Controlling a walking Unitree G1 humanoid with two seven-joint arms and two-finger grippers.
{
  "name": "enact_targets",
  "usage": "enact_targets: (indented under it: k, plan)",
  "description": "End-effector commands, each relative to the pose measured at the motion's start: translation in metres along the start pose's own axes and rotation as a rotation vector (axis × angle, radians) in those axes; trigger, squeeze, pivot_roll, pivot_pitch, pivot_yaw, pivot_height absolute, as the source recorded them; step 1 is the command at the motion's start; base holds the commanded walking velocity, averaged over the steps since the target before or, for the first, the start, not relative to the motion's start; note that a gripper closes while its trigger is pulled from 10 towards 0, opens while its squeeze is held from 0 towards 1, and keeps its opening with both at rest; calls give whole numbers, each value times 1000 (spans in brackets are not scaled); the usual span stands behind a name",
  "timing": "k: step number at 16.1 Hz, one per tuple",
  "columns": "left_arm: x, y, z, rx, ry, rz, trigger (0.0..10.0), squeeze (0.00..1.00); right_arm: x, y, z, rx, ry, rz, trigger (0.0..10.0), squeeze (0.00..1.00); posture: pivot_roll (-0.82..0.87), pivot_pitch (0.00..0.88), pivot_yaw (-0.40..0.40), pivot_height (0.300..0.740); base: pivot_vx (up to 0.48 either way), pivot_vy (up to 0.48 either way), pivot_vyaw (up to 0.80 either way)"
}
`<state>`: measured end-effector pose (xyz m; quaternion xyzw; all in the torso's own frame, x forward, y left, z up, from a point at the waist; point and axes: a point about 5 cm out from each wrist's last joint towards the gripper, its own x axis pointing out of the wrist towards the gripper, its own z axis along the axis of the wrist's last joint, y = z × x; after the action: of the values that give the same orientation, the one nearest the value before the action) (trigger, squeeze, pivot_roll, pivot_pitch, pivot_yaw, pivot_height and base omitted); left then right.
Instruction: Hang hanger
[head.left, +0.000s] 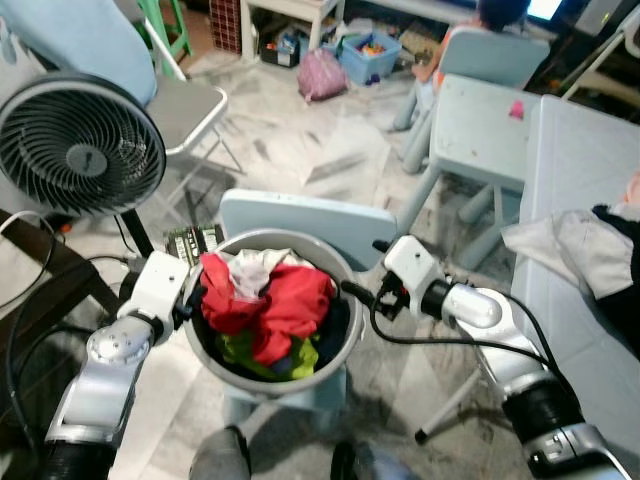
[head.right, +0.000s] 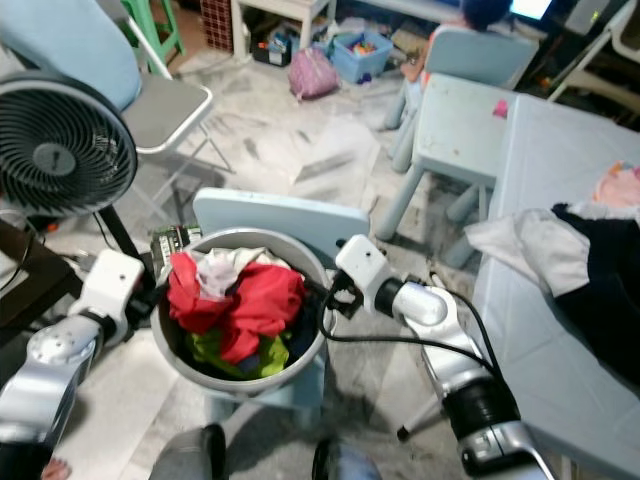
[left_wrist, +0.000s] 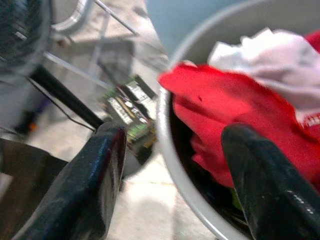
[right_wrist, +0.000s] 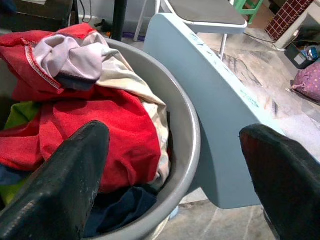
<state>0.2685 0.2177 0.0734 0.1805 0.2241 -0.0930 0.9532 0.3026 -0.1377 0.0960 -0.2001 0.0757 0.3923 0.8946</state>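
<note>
Grey basket (head.left: 345, 330): round plastic tub, our landmark; it stands on a pale blue chair (head.left: 300, 222) whose backrest rises just behind the basket's far rim.
Load: we see a red garment (head.left: 290, 300) heaped on top, a white cloth (head.left: 255, 268) at the far side, green fabric (head.left: 260, 355) and dark blue cloth lower down inside the basket.
Left gripper (left_wrist: 172, 165): at the basket's left rim; fingers apart, 1 inside over the red garment, 1 outside, the rim between them. We cannot tell whether either finger touches the rim.
Right gripper (right_wrist: 175, 175): at the basket's right rim; fingers wide apart, 1 over the clothes, 1 outside beside the chair back, nothing clamped.
Hanger: we can make out none among the basket's clothes or near it.
Fan (head.left: 80, 145): black, standing left of the basket.
Table (head.left: 580, 180): pale, right of the basket, with white and dark clothes (head.left: 590, 250) lying on it.
Person: seated on a chair well beyond the basket.
</note>
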Motion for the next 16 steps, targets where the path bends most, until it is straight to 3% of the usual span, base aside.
enact_targets:
  k: [1, 5, 8, 10, 11, 12, 14, 16]
  plan:
    - [4, -3, 0, -3, -1, -41, 10000, 0, -1, -2, 0, -7, 2, -15, 10000, 0, 65, 130, -101, 740, 0, 0, 0]
    - [40, -12, -2, -43, 27, -151, 10000, 0, -4, 5, 5, -17, -26, -17, 10000, 0, 10, 141, -106, 740, 0, 0, 0]
    - [54, -11, 15, -29, -34, -152, 10000, 0, -8, 5, 5, -25, -30, -43, 10000, 0, -12, 146, -104, 740, 0, 0, 0]
    - [63, -21, 19, -33, -57, -208, 10000, 0, -9, 1, 8, -34, -38, -79, 10000, 0, -17, 152, -106, 740, 0, 0, 0]
    - [64, -30, 16, -26, -44, -252, 2588, 0, -9, 1, 7, -38, -33, -77, 10000, 0, -23, 154, -109, 740, 0, 0, 0]
    - [65, -46, 3, 1, 24, -337, 0, 0, -9, 3, 7, -46, -27, -67, 10000, 0, -26, 156, -111, 740, 0, 0, 0]
    - [63, -56, -12, 32, 118, -375, 0, 0, -10, 3, 7, -47, -24, -64, 10000, 0, -31, 156, -113, 740, 0, 0, 0]
    - [61, -54, -22, -16, 160, -359, 0, 0, -12, 3, 6, -52, -13, -57, 10000, 0, -27, 158, -117, 740, 0, 0, 0]
